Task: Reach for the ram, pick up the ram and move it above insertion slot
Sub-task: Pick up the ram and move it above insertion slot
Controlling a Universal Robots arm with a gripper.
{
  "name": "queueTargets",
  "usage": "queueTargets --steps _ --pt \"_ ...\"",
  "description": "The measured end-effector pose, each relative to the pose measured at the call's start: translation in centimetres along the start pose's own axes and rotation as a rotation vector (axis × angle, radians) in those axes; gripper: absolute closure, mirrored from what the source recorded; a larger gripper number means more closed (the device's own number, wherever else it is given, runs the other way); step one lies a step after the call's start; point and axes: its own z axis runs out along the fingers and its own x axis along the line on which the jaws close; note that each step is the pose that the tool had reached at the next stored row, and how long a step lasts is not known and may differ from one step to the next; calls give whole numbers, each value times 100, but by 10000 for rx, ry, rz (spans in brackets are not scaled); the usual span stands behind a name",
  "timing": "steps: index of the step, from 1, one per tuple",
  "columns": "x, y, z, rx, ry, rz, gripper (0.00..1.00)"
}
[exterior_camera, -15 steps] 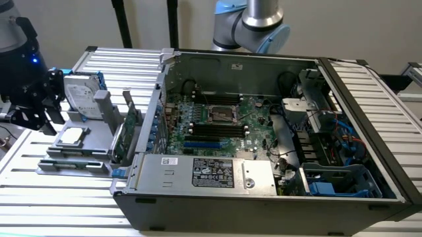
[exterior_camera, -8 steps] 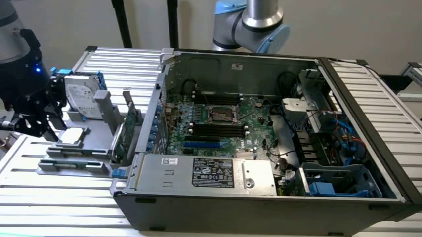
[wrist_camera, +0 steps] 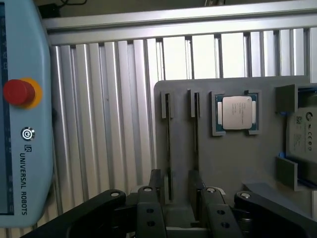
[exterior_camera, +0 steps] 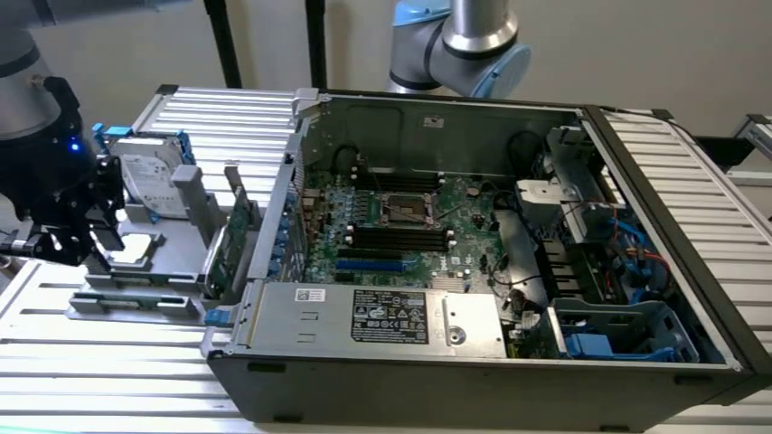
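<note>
The ram appears to stand on edge in a narrow slot of the grey holder, under the gripper, whose fingers stand wide apart, holding nothing: the reach, I judge. Grasping calls for squarely straddling that thin edge. Ribbed aluminium table; open computer case on the exterior view's right

my ram, a thin green strip on edge, lies at lower left of the exterior frame; the insertion slot, narrow and black, sits mid-frame among parallel twins.

Open computer case beside grey tray with hard drive.
</note>
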Motion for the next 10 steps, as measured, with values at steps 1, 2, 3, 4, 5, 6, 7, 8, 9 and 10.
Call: queueTargets --steps 1,2,3,4,5,6,7,8,9,10 --pt "4 -1 19 1 0 -18 64" --pt "7 -1 38 1 1 -39 64" --pt "9 -2 55 2 1 -59 64" --pt "10 -3 74 2 3 -81 64" --pt "11 -4 92 3 3 -103 64" --pt "12 -4 110 3 3 -126 64" --pt "13 -5 128 3 4 -150 64" --pt "14 -5 146 4 5 -175 64" --pt "14 -6 164 4 6 -200 64" --pt "14 -7 182 5 6 -225 64"
